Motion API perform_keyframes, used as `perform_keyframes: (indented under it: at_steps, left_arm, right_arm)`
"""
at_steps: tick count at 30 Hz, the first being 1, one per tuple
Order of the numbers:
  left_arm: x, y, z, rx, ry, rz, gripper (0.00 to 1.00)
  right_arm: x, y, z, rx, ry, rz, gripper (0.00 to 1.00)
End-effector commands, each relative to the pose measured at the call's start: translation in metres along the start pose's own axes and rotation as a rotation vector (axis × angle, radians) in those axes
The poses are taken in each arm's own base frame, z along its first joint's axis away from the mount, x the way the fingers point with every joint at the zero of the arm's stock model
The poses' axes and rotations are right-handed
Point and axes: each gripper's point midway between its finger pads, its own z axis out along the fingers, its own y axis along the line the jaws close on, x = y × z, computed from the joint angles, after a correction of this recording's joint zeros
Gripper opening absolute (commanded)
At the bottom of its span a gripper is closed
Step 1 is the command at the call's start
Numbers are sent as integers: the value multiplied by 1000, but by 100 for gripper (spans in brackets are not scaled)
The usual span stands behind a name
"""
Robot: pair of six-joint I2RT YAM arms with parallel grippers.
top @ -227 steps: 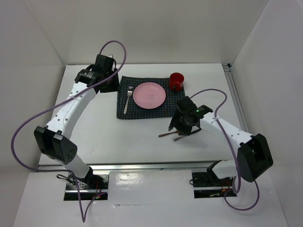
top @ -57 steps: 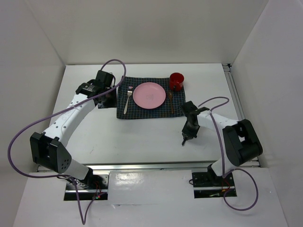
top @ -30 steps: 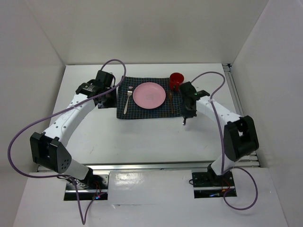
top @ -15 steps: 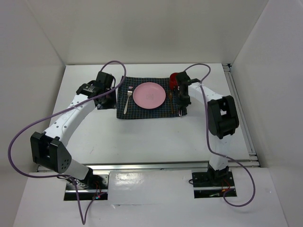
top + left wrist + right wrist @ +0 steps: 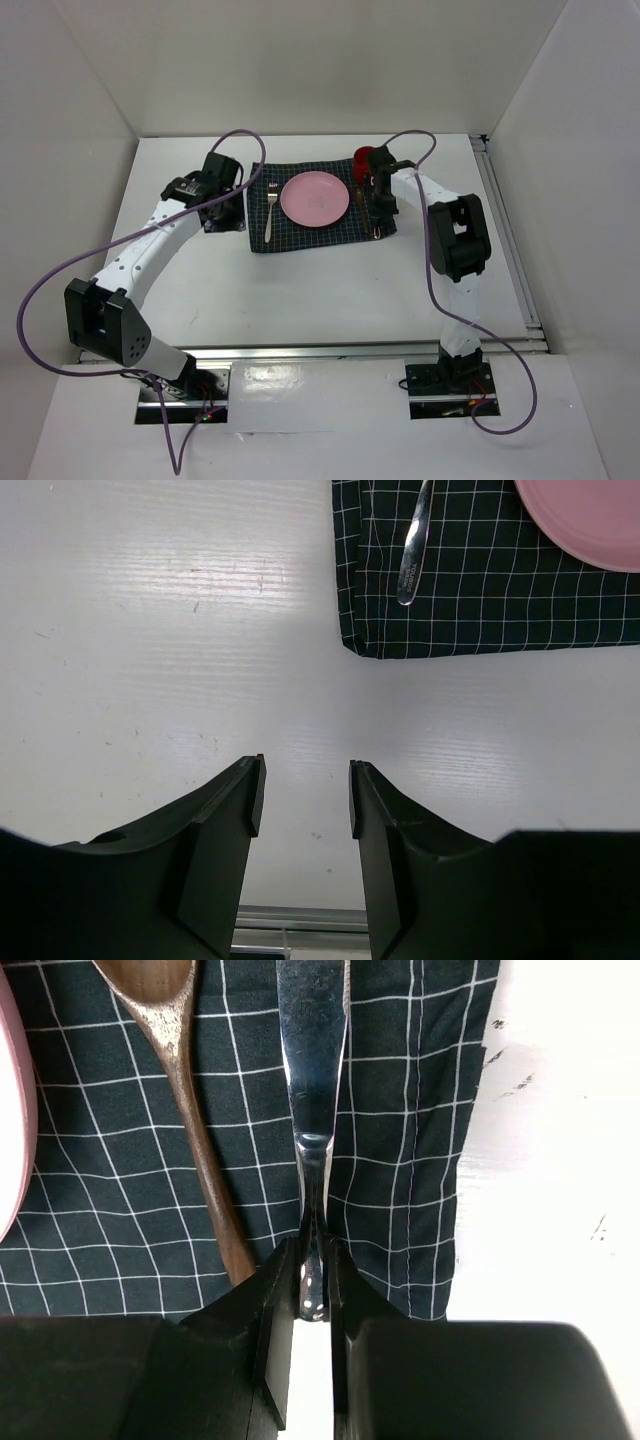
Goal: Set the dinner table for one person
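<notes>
We are finding the large, flat, matte-white rectangular surface [image 5: 300, 295] lying beneath both arms and filling most of the overhead view. A metal rail [image 5: 507, 235] is running along its right edge. A dark navy checked cloth placemat [image 5: 300, 240] is lying toward the far middle of it. A round pink plate [image 5: 315, 198] is sitting centrally on the cloth, and a silver metal fork [image 5: 271, 215] is lying just left of the plate. A red mug [image 5: 364, 160] is standing at the placemat's far right corner, partly hidden by the right arm [image 5: 455, 235].

The right jaws are clenching the handle of a silver metal knife [image 5: 312, 1050], whose blade is pointing away from the wrist over the right-hand strip of the placemat. A brown wooden spoon [image 5: 195, 1110] is lying on the cloth between the knife and the plate, beside the knife. We cannot tell whether the blade is resting on the cloth.

The left jaws, at the end of the left arm [image 5: 150, 235], are standing released with nothing between them. They are hanging over bare surface just off the placemat's near left corner.
</notes>
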Motion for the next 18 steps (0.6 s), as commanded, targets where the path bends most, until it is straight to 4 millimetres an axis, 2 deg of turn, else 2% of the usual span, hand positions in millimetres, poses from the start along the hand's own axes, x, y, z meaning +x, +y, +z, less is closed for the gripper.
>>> perform_keyframes:
  at_steps: [1,2,3,5,8,10,11,13,14,15,16,18]
  left_arm:
    - [-6,3,-6,0,-36,-20,56]
    - [-5,1,-6,8,-32,-19,56]
    - [-5,1,-6,8,-32,-19,56]
    - [-5,1,-6,8,-32,-19,56]
    - [-5,1,-6,8,-32,-19,56]
    - [-6,2,-9,12,-40,-21,56]
    - [-6,2,-9,12,-40,-21,56]
    - [-6,2,-9,12,-40,-21,56]
    - [-9,1,-11,15,-48,-23,56]
    - [-9,1,-11,15,-49,-23,56]
    - [-11,2,-14,7,-53,-24,56]
    - [-17,2,-20,16,-74,-19,56]
  right_arm:
    - [-2,-5,-9,8,-6,2,13]
    - [-3,-6,-11,16,-19,12,17]
    - [1,-7,-9,18,-10,11,33]
    - [-2,-6,-13,15,-20,23,53]
    - [-8,-7,-29,16,-52,46,75]
    - [-18,-7,-46,13,-93,74,81]
    - [-18,-9,-53,23,-98,86,87]
    - [-29,-9,-81,13,-154,136,91]
    - [-33,-12,-104,10,-204,167,98]
    - [-36,-14,-115,8,-241,185,100]
    - [-26,-24,-117,29,-233,207,100]
    - [-23,-43,-133,86,-289,297,100]
